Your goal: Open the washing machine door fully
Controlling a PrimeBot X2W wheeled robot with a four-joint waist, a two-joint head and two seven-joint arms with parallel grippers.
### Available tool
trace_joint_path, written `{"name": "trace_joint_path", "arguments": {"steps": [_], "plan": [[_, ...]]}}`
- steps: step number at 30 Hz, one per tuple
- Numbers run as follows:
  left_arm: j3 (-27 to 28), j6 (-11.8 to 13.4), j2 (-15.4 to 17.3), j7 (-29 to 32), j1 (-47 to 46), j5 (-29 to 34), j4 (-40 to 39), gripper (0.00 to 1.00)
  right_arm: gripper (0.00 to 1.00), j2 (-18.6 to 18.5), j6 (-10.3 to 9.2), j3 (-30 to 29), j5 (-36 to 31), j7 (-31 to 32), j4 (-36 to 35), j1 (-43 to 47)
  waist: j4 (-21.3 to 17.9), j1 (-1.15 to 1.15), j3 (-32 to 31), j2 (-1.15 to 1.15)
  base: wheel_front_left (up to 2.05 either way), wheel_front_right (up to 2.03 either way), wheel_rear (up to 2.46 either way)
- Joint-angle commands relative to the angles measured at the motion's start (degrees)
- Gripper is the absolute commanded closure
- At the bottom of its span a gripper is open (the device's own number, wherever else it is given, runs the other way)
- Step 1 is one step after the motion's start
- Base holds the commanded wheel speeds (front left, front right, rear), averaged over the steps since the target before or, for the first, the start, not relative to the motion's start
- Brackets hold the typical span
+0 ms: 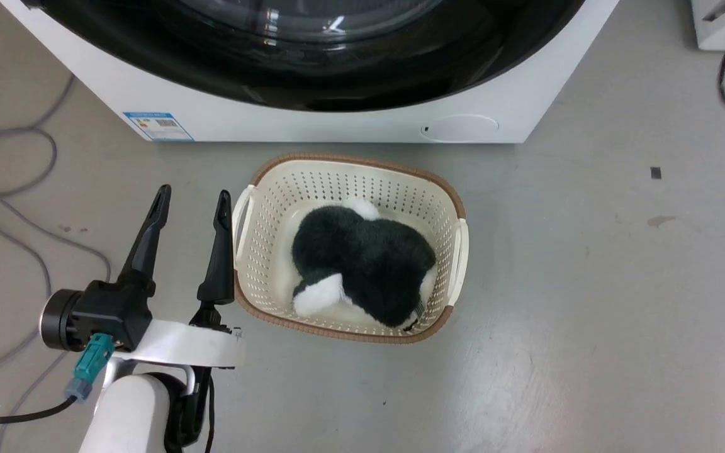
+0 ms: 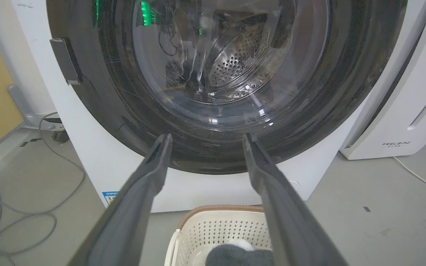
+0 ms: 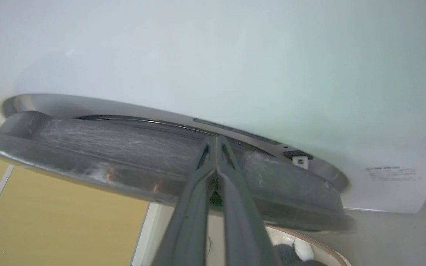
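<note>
A: Nearer the washing machine door (image 3: 105,147) right now?
B: Right gripper (image 3: 216,142), by far. Fingers pressed together, pinching nothing, tips up at the door's rim, at the thin gap between rim and white front of the washing machine (image 3: 235,55). Cannot tell whether touching or just short.
A: And the left gripper (image 1: 193,195)?
B: Spread wide, empty, down beside the basket (image 1: 350,165), aimed at the door's lower curve yet well apart from it.
A: Door's state?
B: Looks cracked open in the right wrist view, rim standing a little proud of the front; nowhere near fully open. Hard to judge head-on from the left wrist view.
A: Which way to go?
B: Outward from the front, most likely, swinging about a hinge on the side opposite those tips, judging by the small latch piece (image 3: 298,159) just beside them. Calls for hooking behind the rim and following an arc, not pulling straight back.
A: Risk?
B: Slipping off the glossy rim; possibly brushing the basket and plush toy (image 1: 362,258) on the floor right before the machine.
</note>
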Motion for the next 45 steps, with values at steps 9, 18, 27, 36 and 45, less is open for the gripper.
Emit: {"name": "trace_joint_path", "arguments": {"steps": [9,18,27,36,45], "plan": [[-0.26,-0.22,0.13,-1.21,-2.24,-0.49,0.37,0.0,1.0,0.8,0.06,-0.63,-1.72,11.17,4.6,-6.64,0.31,0.0,1.54,0.0,0.0,0.0,0.0],[0.03,-0.48,-0.66,-1.21,-2.15,0.01,0.84,0.0,1.0,1.49,0.06,-3.05,-5.43,17.89,4.6,-5.49,0.68,0.0,0.4,0.0,0.0,0.0,0.0],[-0.03,-0.72,-1.1,-1.21,-0.57,0.94,2.38,0.0,1.0,2.34,0.06,-5.31,-7.65,21.79,4.6,-0.89,0.91,0.0,-3.75,0.0,0.0,0.0,0.0],[-0.87,-0.37,-1.06,-1.21,3.03,1.55,4.44,0.0,1.0,3.68,0.06,-6.08,-7.11,25.03,4.6,6.49,1.14,0.0,-10.29,0.0,0.0,0.0,0.0],[-1.84,0.58,-0.95,-0.28,6.58,1.74,5.32,0.0,1.0,4.7,0.06,-6.0,-4.35,28.64,0.44,14.73,1.01,0.0,-15.52,0.0,0.0,0.0,0.0]]}}
